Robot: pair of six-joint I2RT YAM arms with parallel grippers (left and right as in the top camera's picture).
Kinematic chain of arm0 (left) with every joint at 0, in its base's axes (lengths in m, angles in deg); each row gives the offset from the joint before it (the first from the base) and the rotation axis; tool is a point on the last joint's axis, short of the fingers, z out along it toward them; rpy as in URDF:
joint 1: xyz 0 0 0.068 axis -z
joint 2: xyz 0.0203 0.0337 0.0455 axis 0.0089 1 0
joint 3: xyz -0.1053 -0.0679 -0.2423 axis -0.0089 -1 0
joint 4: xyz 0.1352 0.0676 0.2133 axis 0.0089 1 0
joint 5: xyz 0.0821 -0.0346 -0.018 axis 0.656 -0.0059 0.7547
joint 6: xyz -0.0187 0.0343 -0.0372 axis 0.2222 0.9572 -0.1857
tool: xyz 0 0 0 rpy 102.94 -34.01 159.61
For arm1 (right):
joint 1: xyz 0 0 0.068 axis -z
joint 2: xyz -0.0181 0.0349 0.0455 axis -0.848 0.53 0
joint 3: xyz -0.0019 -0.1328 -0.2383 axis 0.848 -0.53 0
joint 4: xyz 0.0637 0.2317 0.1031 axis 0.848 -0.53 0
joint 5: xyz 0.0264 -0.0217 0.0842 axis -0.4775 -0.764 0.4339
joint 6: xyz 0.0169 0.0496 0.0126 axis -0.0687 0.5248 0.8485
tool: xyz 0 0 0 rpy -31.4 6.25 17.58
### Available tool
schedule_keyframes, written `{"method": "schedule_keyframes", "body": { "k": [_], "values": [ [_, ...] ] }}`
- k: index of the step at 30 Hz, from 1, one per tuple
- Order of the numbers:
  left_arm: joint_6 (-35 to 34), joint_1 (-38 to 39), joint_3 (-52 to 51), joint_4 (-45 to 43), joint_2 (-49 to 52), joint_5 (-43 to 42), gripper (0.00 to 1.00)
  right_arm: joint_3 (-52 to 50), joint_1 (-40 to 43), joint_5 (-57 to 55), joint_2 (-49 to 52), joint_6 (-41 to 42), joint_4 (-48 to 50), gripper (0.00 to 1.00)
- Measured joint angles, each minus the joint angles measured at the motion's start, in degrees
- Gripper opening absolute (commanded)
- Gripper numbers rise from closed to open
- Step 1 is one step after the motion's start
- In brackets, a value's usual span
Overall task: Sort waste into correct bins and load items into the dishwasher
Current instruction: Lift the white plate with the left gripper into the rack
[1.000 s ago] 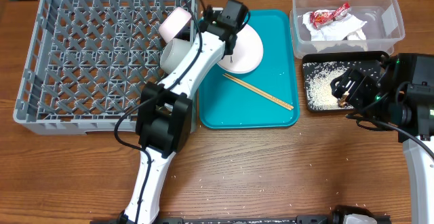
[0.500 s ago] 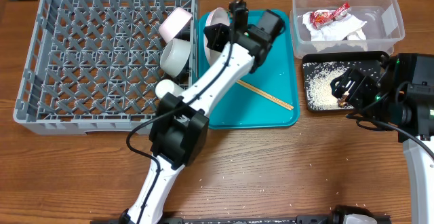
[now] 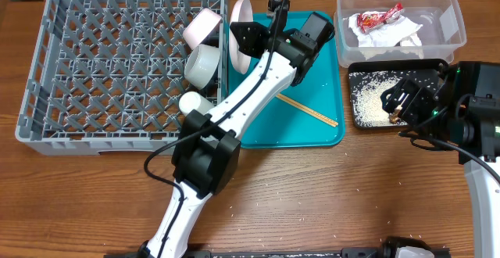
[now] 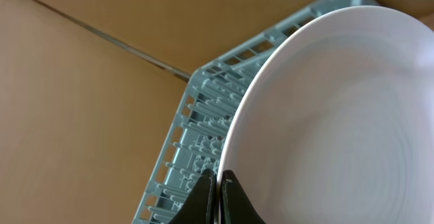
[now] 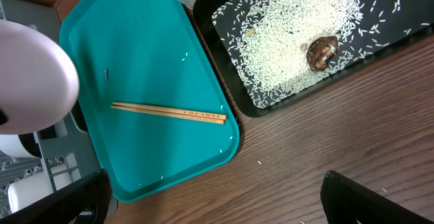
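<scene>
My left gripper (image 3: 247,37) is shut on the rim of the white plate (image 3: 239,22), which is held up on edge over the left end of the teal tray, beside the right wall of the grey dishwasher rack (image 3: 101,62). The left wrist view shows both fingertips (image 4: 203,191) pinching the plate (image 4: 339,115). Two bowls (image 3: 203,43) and a cup (image 3: 193,102) sit in the rack. The chopsticks (image 3: 306,107) lie on the teal tray. My right gripper (image 3: 397,102) hangs open above the black tray (image 3: 426,72), over its rice (image 5: 298,34) and brown scrap (image 5: 321,51).
The clear tub (image 3: 449,12) at the back right holds the snack wrapper (image 3: 380,17) and napkin (image 3: 394,35). The teal tray (image 3: 320,74) lies between the rack and the bins. Stray rice grains dot the wooden table at the front.
My left gripper has raised the plate off the teal tray, tipped it on edge and carried it back-left toward the rack wall. The right arm has not moved.
</scene>
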Motion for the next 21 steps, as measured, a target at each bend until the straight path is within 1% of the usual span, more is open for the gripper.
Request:
{"method": "schedule_keyframes", "body": {
  "k": [5,9,13,17,21],
  "values": [
    [0.00,0.00,0.00,0.00,-5.55,-0.37,0.04,0.00,0.00,0.02,0.00,0.02,-0.04,1.00],
    [0.09,-0.48,0.00,0.04,-10.05,-2.58,0.04,0.00,0.00,0.00,0.00,0.00,-0.02,1.00],
    [1.40,-1.88,0.00,0.02,-14.99,-3.39,0.04,0.00,0.00,0.00,0.00,0.02,-0.02,1.00],
    [2.80,-6.01,0.22,0.02,-18.84,-3.58,0.04,0.00,0.00,0.02,0.00,0.02,-0.04,1.00],
    [3.02,-12.15,0.59,0.04,-19.45,-3.65,0.04,0.00,0.00,0.02,0.00,0.04,-0.02,1.00]
  ]
}}
